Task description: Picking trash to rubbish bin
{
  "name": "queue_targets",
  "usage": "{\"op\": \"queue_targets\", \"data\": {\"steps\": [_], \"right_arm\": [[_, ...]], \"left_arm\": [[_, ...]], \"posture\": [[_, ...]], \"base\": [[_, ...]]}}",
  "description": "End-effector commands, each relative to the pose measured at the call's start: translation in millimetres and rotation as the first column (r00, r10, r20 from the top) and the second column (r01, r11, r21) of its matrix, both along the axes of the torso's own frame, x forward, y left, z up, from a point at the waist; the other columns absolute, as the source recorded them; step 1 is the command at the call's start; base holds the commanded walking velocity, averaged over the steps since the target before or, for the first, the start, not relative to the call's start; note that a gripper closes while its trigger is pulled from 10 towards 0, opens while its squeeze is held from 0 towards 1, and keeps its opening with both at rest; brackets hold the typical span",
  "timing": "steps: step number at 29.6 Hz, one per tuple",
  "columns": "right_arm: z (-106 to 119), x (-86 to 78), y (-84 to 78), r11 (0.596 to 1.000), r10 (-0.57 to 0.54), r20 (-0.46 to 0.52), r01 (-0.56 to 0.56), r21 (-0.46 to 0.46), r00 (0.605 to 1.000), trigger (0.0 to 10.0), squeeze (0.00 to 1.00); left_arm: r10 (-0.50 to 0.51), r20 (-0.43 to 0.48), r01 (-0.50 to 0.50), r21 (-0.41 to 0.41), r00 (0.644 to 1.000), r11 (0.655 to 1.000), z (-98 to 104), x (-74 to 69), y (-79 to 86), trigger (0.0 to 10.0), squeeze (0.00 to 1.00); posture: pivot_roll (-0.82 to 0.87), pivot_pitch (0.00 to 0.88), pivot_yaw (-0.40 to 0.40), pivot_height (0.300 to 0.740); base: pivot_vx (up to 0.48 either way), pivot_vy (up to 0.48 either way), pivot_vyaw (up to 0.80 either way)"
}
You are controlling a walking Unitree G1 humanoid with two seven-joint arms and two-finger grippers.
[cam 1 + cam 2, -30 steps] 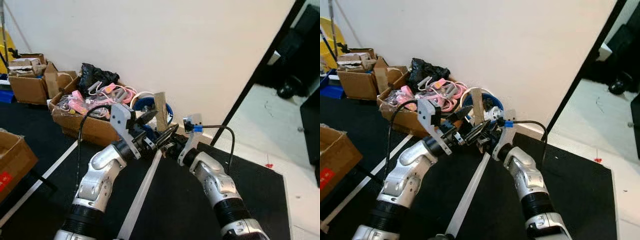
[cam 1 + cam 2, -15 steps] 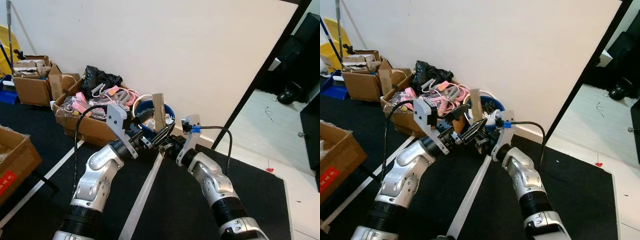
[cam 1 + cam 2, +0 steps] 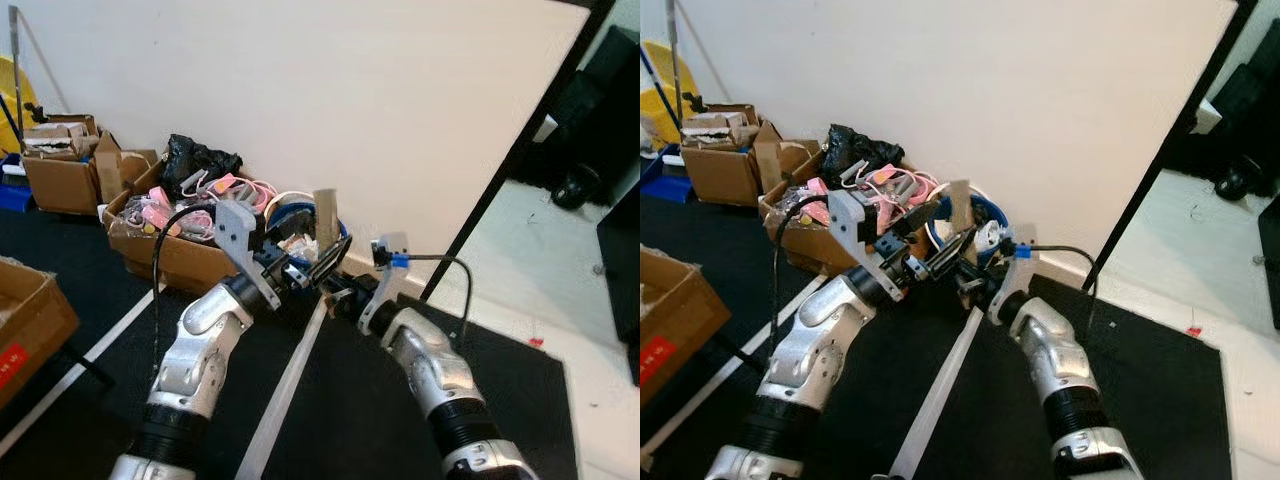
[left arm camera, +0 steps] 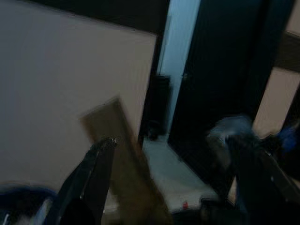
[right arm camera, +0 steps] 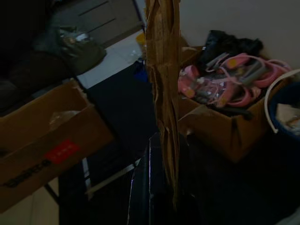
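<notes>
Holding a strip of cardboard [image 3: 960, 205] upright in my right pincer [image 3: 337, 290], I keep it at the near rim of the blue rubbish bin [image 3: 992, 212] against the white wall [image 3: 970, 90]. My fingers are closed on the strip's lower end. My left pincer [image 3: 940, 240] hovers just at nine o'clock of the strip, fingers [image 4: 91, 176] spread wide and holding nothing. At nine o'clock of the bin stands a cardboard box [image 3: 165, 250] heaped with pink cables. A white line [image 3: 935, 400] crosses the black floor mat [image 3: 340, 420].
</notes>
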State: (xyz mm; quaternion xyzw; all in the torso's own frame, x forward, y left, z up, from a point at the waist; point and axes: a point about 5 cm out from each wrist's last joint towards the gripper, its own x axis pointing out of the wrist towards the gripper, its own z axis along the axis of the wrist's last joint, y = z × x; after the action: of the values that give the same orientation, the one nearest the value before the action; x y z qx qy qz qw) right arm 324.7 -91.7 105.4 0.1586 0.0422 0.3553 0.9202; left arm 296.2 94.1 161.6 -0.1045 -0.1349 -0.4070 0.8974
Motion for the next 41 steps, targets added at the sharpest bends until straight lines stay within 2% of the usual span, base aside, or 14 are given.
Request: {"op": "queue_targets", "data": {"steps": [1,2,8,9,11,13,18,21,23,24,27,29,36,41], "right_arm": [[-4.3,-1.5,0.4,1.0,0.007,-0.014,-0.008,-0.022,1.0,10.0,0.0],[-0.7,1.2,-0.3,1.0,-0.005,-0.008,0.005,0.003,1.0,10.0,0.0],[5.2,6.8,-6.5,0.998,-0.067,0.009,0.067,0.02,0.998,10.0,0.0],[5.2,6.8,-6.5,0.998,-0.067,0.009,0.067,0.02,0.998,10.0,0.0],[7.8,4.3,-14.4,0.993,-0.115,0.017,0.114,0.028,0.993,10.0,0.0],[12.4,1.2,-17.7,0.991,-0.131,0.034,0.129,0.036,0.991,10.0,0.0],[25.9,-5.1,-25.3,0.986,-0.166,0.086,0.164,0.037,0.982,10.0,0.0],[49.5,-5.9,-22.1,0.987,-0.162,0.165,0.157,0.044,0.973,10.0,0.0],[53.2,-5.7,-20.6,0.988,-0.157,0.179,0.152,0.04,0.971,10.0,0.0],[64.9,-5.9,-16.1,0.991,-0.131,0.238,0.134,0.006,0.962,10.0,0.0],[91.0,-6.7,-10.8,0.99,-0.142,0.29,0.137,0.038,0.946,10.0,0.0],[93.4,-7.3,-11.1,0.99,-0.142,0.294,0.136,0.04,0.945,10.0,0.0],[113.3,-5.6,-28.0,0.985,-0.167,0.357,0.169,0.025,0.919,10.0,0.0],[109.3,-10.4,-38.3,0.977,-0.198,0.345,0.212,-0.002,0.917,10.0,0.0]], "left_arm": [[0.036,-0.003,-0.036,0.018,0.999,0.999,-4.1,-2.0,10.6,10.0,0.0],[0.066,-0.025,-0.066,0.029,0.997,0.997,-10.7,-2.1,20.7,10.0,0.0],[0.129,-0.089,-0.119,0.106,0.988,0.987,-32.0,-5.5,49.9,10.0,0.0],[0.129,-0.089,-0.119,0.106,0.988,0.987,-32.0,-5.5,49.9,10.0,0.0],[0.15,-0.152,-0.125,0.162,0.977,0.979,-50.5,-8.7,59.3,10.0,0.0],[0.143,-0.176,-0.113,0.169,0.974,0.979,-56.1,-10.1,60.1,10.0,0.0],[0.085,-0.197,-0.048,0.181,0.977,0.982,-60.8,-10.3,49.5,10.0,0.0],[0.045,-0.187,-0.015,0.156,0.981,0.988,-56.6,-6.5,37.6,10.0,0.0],[0.042,-0.186,-0.012,0.158,0.982,0.987,-56.9,-6.1,36.4,10.0,0.0],[0.033,-0.182,-0.004,0.157,0.983,0.988,-56.2,-4.5,32.4,10.0,0.0],[0.01,-0.18,0.014,0.13,0.984,0.991,-55.9,-3.7,23.1,10.0,0.0],[0.006,-0.18,0.018,0.13,0.984,0.991,-56.2,-3.9,21.5,10.0,0.0],[-0.067,-0.183,0.086,0.098,0.981,0.991,-57.5,-11.1,7.0,10.0,0.0],[-0.106,-0.192,0.128,0.106,0.976,0.986,-61.1,-4.2,-2.8,10.0,0.0]], "posture": [[0.05,0.053,-0.117,0.74],[0.05,0.049,-0.112,0.74],[0.04,0.066,-0.095,0.74],[0.04,0.066,-0.095,0.74],[-0.01,0.094,-0.068,0.74],[-0.04,0.099,-0.054,0.74],[-0.07,0.117,-0.043,0.74],[-0.09,0.113,-0.036,0.74],[-0.09,0.113,-0.036,0.74],[-0.09,0.11,-0.033,0.74],[-0.1,0.105,-0.033,0.74],[-0.1,0.105,-0.033,0.74],[-0.11,0.072,-0.034,0.74],[-0.16,0.061,-0.021,0.74]], "base": [[0.0,0.0,0.0],[0.0,0.0,0.0],[0.0,0.0,0.0],[0.0,0.0,0.0],[0.0,0.0,0.0],[0.0,0.0,0.0],[0.0,0.0,0.0],[0.0,0.0,0.0],[0.0,0.0,0.0],[0.0,0.0,0.0],[0.0,0.0,0.0],[0.0,0.0,0.0],[0.0,0.0,0.0],[0.0,0.0,0.0]]}}
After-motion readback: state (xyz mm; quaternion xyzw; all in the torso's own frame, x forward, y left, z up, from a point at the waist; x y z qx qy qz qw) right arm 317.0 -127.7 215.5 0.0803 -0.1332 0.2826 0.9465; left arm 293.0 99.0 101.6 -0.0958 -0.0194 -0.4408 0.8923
